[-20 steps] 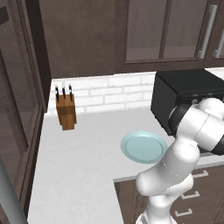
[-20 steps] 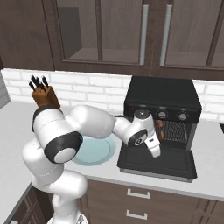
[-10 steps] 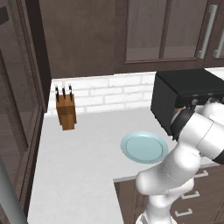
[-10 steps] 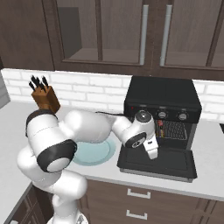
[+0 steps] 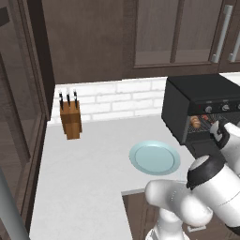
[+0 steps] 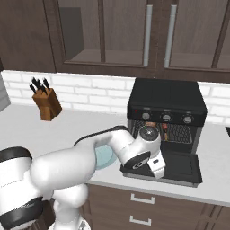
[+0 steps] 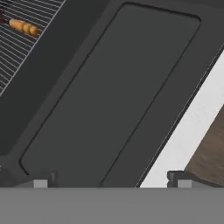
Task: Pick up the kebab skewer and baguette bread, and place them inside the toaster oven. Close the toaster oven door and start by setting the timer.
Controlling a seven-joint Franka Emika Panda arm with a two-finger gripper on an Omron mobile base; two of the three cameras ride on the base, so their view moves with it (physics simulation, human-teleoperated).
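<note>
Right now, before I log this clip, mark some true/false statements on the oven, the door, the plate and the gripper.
1. The toaster oven door is shut. False: it lies folded down, open.
2. Food lies on the rack inside the toaster oven. True.
3. The gripper holds the baguette. False: its jaws are open and empty above the door.
4. The plate bears nothing. True.
5. The knife block stands on the oven. False: it stands on the counter by the wall.

White counter (image 5: pixel 89 187) across lower frame, running back to brick wall. On it: knife block (image 5: pixel 71 119) at left centre, pale blue plate (image 5: pixel 154 157) mid-frame, black oven (image 5: pixel 201 108) at right, its door (image 6: pixel 179 165) dropped open.
</note>
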